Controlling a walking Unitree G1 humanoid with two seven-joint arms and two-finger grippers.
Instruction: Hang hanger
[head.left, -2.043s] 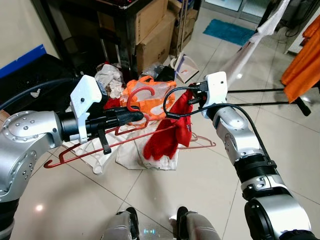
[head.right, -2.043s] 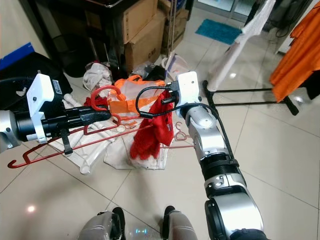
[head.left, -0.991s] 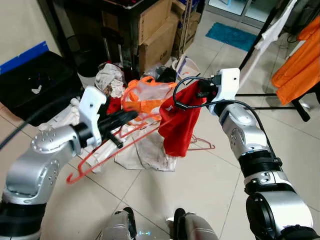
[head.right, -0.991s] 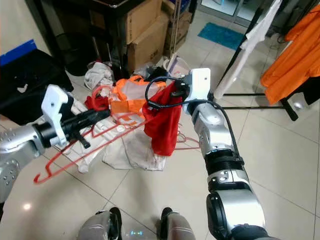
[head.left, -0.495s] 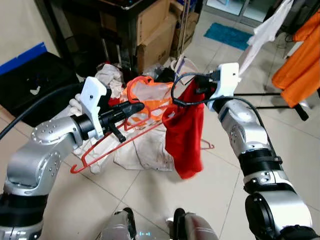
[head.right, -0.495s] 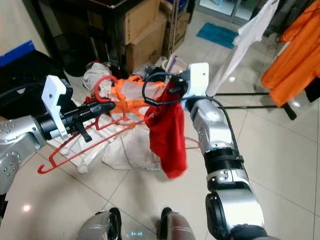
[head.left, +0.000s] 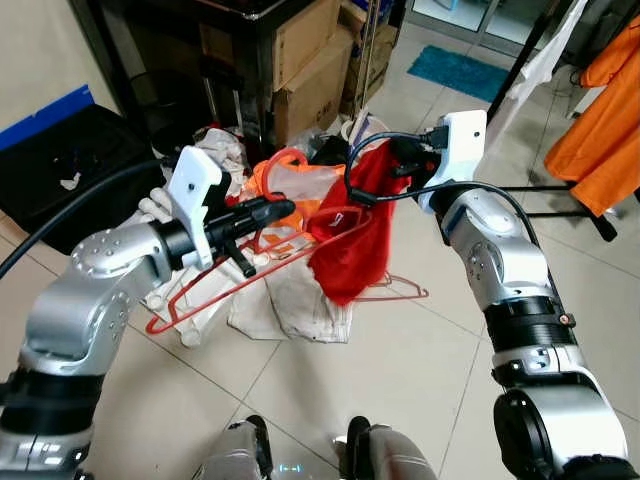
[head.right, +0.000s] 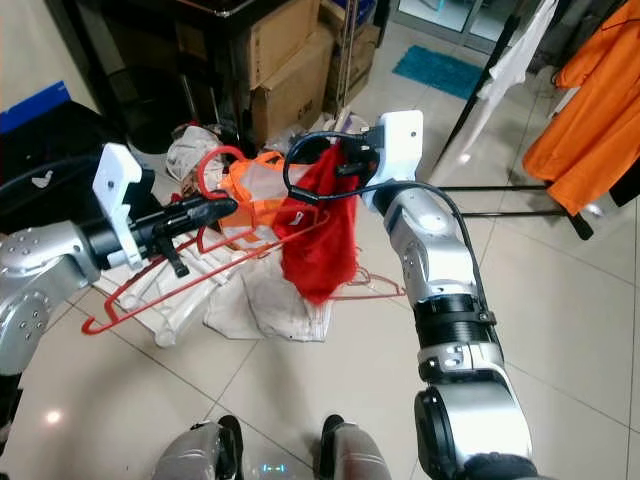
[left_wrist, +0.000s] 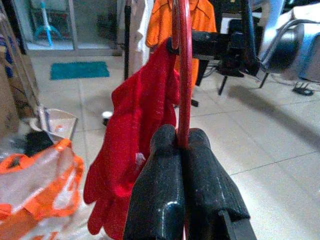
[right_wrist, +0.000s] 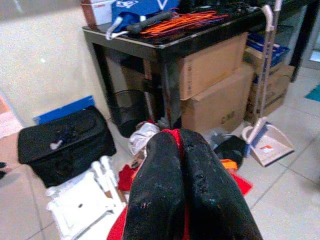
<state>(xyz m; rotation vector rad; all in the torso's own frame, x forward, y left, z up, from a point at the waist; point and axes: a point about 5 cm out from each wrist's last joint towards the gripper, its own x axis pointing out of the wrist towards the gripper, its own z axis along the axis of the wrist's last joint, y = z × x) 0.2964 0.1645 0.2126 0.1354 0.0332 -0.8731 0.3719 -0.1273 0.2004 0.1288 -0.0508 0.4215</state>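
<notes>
Tiled floor (head.left: 400, 350) cluttered at twelve o'clock; my left gripper (head.left: 275, 209) pinches the stiff, light red hanger (head.left: 250, 275), right gripper (head.right: 345, 160) pinches the limp red garment (head.left: 355, 235).

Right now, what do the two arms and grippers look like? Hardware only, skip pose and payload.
Both arms are silver metal with round bolted joint housings and black bands. The left gripper and right gripper each have two long black fingers behind a white boxy wrist mount. A black cable loops off each wrist. The right forearm carries a black ribbed collar.
</notes>
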